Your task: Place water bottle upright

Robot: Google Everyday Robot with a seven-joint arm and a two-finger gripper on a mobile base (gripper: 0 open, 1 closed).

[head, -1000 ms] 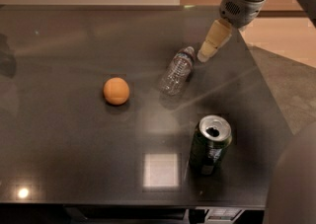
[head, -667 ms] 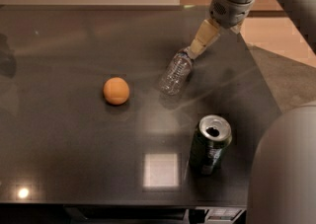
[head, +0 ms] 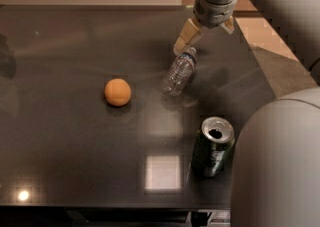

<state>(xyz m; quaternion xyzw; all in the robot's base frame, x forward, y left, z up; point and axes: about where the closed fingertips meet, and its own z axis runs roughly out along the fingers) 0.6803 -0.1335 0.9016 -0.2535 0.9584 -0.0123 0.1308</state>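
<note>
The water bottle [head: 178, 73], clear and ribbed, lies on its side on the dark table [head: 75, 146]. Its cap end points to the far right, its base toward the near left. My gripper [head: 205, 37] hangs just above and behind the cap end. Its two tan fingers are spread apart: the left fingertip [head: 181, 46] sits right at the bottle's cap, the right finger [head: 228, 24] is off to the right, away from the bottle. The gripper holds nothing.
An orange ball [head: 118, 92] lies left of the bottle. An opened green drink can [head: 212, 147] stands upright near the table's front right. My grey arm [head: 275, 166] fills the lower right. The table's right edge runs just beyond the can.
The gripper has moved left along the far side of the bottle, so its left finger now stands at the cap. The bottle, ball and can have not moved.
</note>
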